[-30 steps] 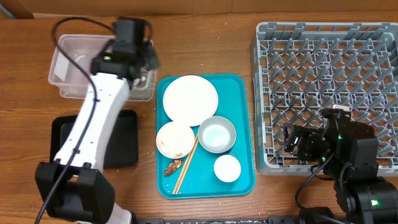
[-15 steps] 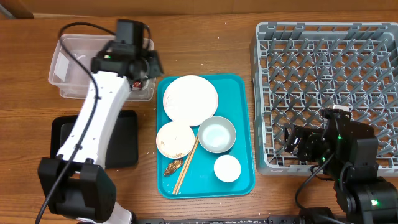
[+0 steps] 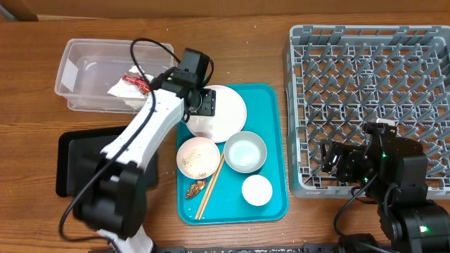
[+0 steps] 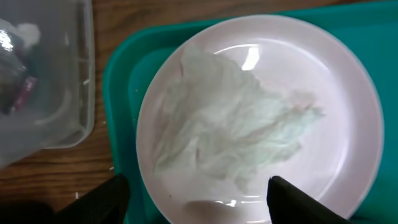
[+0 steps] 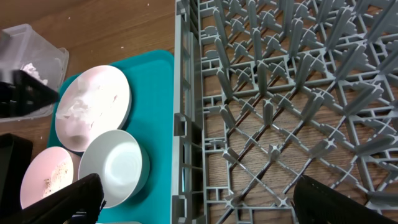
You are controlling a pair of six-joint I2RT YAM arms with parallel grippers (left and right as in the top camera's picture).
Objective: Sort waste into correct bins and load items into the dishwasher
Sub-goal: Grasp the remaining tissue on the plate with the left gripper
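Note:
The crumpled red-and-white wrapper (image 3: 131,83) lies inside the clear tub (image 3: 76,57). My left gripper (image 3: 202,105) hangs open and empty over the left side of the white plate (image 3: 228,112). In the left wrist view the gripper (image 4: 199,210) is over the plate (image 4: 336,93), which carries a thin crumpled white tissue (image 4: 236,124). The pinkish bowl (image 3: 197,157) holds rice grains. Beside it are the pale blue bowl (image 3: 245,152) and the white cup (image 3: 256,190). A brown scrap (image 3: 195,188) lies on the teal tray (image 3: 278,140). My right gripper (image 5: 205,205) stands open over the grey dish rack (image 5: 280,93).
Wooden chopsticks (image 3: 211,184) lie between the bowls on the teal tray. The black tray (image 3: 70,158) sits at the left, partly under my left arm. The rack's left wall (image 5: 181,112) rises right beside the teal tray (image 5: 158,93).
My left gripper opened, left the wrapper in the clear tub, and swung right to above the plate. The right arm has not moved.

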